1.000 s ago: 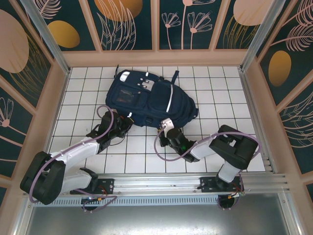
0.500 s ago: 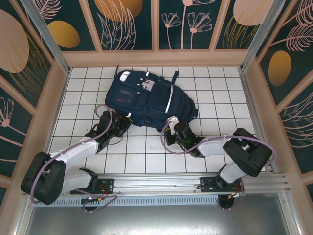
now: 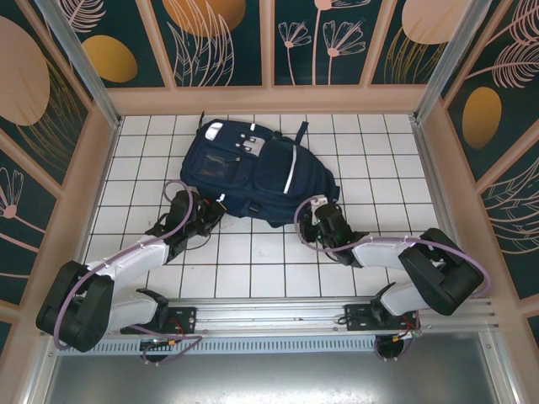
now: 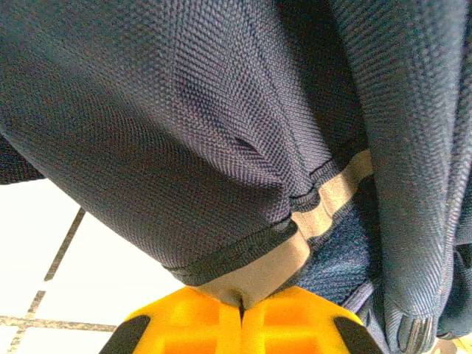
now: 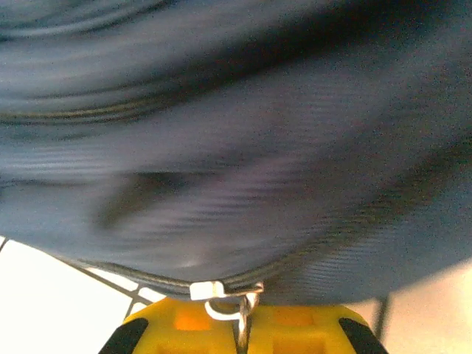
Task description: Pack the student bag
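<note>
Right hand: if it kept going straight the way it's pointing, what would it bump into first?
The student bag. Its navy fabric sits right ahead of the right hand, which is pinched on the zipper pull, so they seem almost touching.

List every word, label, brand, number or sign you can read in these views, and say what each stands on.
None can be read.
student bag: its pale patches are too small from above to tell any print.
reflective stripe: plain, no lettering.
zipper pull: blurred, no marking legible.
wall panels: plant motifs, no words.
</note>
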Tool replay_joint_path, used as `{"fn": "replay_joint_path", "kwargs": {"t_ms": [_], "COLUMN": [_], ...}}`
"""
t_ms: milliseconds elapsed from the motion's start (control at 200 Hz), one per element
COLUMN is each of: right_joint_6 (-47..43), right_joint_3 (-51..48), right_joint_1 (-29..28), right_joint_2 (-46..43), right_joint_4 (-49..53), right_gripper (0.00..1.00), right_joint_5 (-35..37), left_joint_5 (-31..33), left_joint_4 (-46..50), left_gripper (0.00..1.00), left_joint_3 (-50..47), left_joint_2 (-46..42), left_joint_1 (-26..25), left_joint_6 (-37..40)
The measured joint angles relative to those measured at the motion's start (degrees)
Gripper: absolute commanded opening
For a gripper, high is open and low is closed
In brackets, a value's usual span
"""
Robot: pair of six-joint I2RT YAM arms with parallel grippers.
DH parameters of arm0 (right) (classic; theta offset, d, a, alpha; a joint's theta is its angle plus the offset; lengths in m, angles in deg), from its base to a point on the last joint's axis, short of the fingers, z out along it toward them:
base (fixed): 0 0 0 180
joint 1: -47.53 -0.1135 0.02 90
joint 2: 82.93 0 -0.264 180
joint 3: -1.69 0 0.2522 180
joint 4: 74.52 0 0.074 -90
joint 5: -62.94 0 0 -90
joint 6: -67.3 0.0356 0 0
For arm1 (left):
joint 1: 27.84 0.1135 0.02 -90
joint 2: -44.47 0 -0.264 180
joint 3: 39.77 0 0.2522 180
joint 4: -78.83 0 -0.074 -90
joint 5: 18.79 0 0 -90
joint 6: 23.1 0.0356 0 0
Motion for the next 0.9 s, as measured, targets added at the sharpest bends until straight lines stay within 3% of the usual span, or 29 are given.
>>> {"fn": "replay_joint_path", "kwargs": {"t_ms": [220, 455, 545, 611, 731, 901], "right_joint_6": [3.8, 2.7, 2.8, 2.9, 4.0, 6.1], "right_joint_3": [4.1, 5.3, 7.5, 9.8, 14.6, 18.3], "right_joint_1": [1.4, -7.5, -9.9, -11.0, -11.9, -12.0], "right_joint_2": [-1.5, -1.4, -0.3, 1.5, 5.7, 8.7], "right_joint_4": [8.7, 10.5, 11.0, 11.4, 11.3, 10.0], "right_gripper": [0.0, 0.0, 0.0, 0.0, 0.0, 0.0], "right_joint_5": [1.3, -0.9, -2.7, -4.1, -6.4, -10.0], "left_joint_5": [-0.1, 1.7, 1.9, 1.6, 0.3, -0.8], "left_joint_4": [-1.3, 2.5, 2.8, 3.6, 4.4, 4.7], "left_gripper": [0.0, 0.0, 0.33, 0.49, 0.61, 0.65], "left_joint_3": [0.4, 12.6, 19.6, 24.7, 31.3, 28.3], "left_joint_2": [3.3, 17.5, 24.0, 28.1, 31.2, 22.8], "left_joint_1": [0.8, 3.1, 4.3, 4.7, 4.7, 3.7], "left_joint_6": [0.7, 3.9, 4.7, 5.2, 6.6, 5.8]}}
